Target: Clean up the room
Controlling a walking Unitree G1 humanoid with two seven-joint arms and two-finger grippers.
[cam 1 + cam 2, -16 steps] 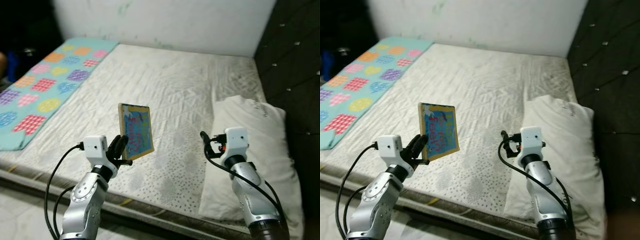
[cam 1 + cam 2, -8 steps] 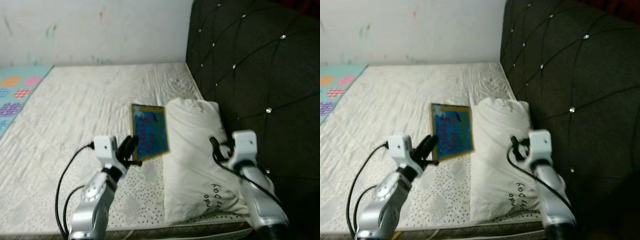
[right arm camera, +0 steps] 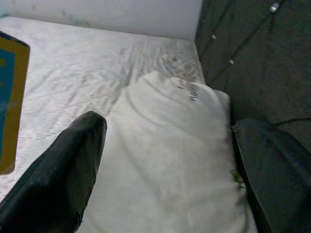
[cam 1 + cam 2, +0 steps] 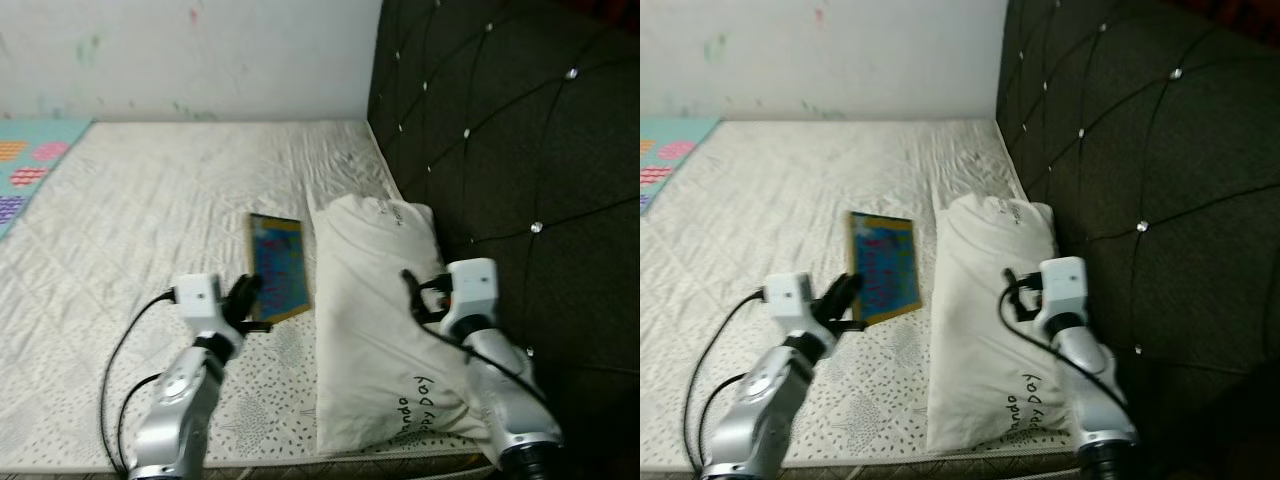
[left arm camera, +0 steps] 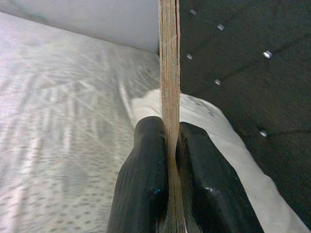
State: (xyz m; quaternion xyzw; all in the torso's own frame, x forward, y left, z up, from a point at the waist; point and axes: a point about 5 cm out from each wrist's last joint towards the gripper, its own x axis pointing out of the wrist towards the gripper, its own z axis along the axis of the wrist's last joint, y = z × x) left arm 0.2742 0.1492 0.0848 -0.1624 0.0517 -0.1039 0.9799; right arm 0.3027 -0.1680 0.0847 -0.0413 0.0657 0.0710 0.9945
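My left tool (image 4: 247,297) pinches the thin, stiff, light picture book (image 4: 279,265) by its lower edge, upright above the bed (image 4: 150,200) beside the pillow (image 4: 380,300), while my right tool (image 3: 165,160) hovers open.

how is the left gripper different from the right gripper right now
The left gripper is shut on the book, holding it upright over the mattress; the right gripper is open and holds nothing. The left gripper is beside the white pillow, while the right gripper is over it. Both are raised in front of the robot, each with black fingers.
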